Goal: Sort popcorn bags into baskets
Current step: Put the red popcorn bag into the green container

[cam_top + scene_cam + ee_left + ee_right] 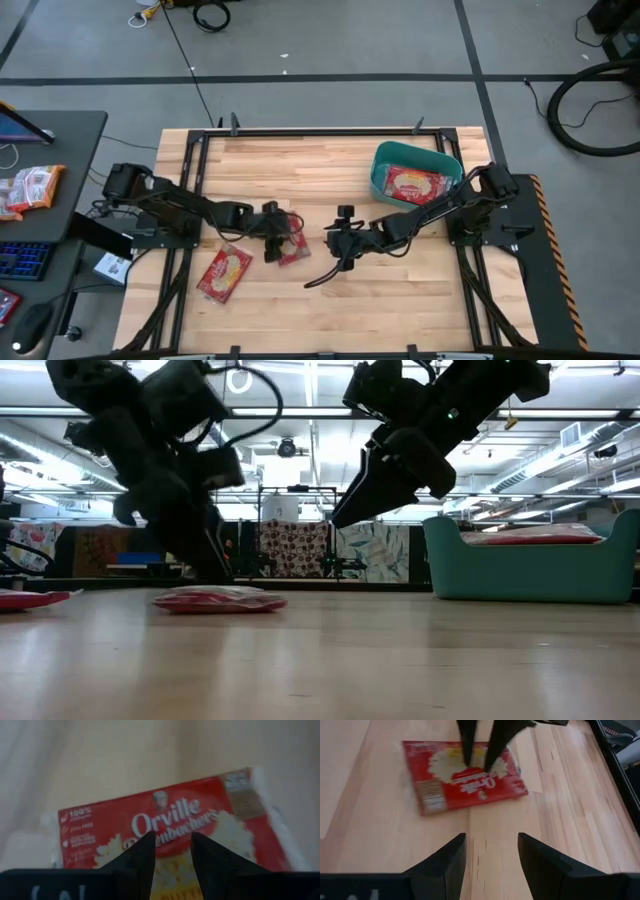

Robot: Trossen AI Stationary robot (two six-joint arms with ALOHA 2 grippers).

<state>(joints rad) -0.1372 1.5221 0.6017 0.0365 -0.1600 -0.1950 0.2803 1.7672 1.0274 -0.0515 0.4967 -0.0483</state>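
The packet under your left gripper [170, 851] reads "Orville" in white script, with a second line below that looks like "Redenbacher's", though the fingers cover part of it. A "100%" line heads some small white print along one end; the rest of that print is too small to read. This popcorn bag [291, 243] lies flat near the middle of the table [300, 160], and the left gripper [271, 236] stands directly over it, fingers narrowly parted with red packet showing in the slim gap. You cannot tell whether the tips touch the bag.

Your right gripper [340, 238] sits just beside that bag, above bare wood, fingers partly open and holding nothing. In the right wrist view the same bag [464, 774] lies ahead, with the left arm's two dark fingers coming down onto it.

A second bag [224, 272] lies flat nearer the front edge on the left side. The teal basket [380, 176] stands at the back right, with one bag [416, 184] lying inside; in the low view only a red sliver shows over its rim [530, 538].

The table is pale wooden planks in a black frame. Beyond it the low view shows a hall with ceiling strip lights and patterned cloths hanging at the back.
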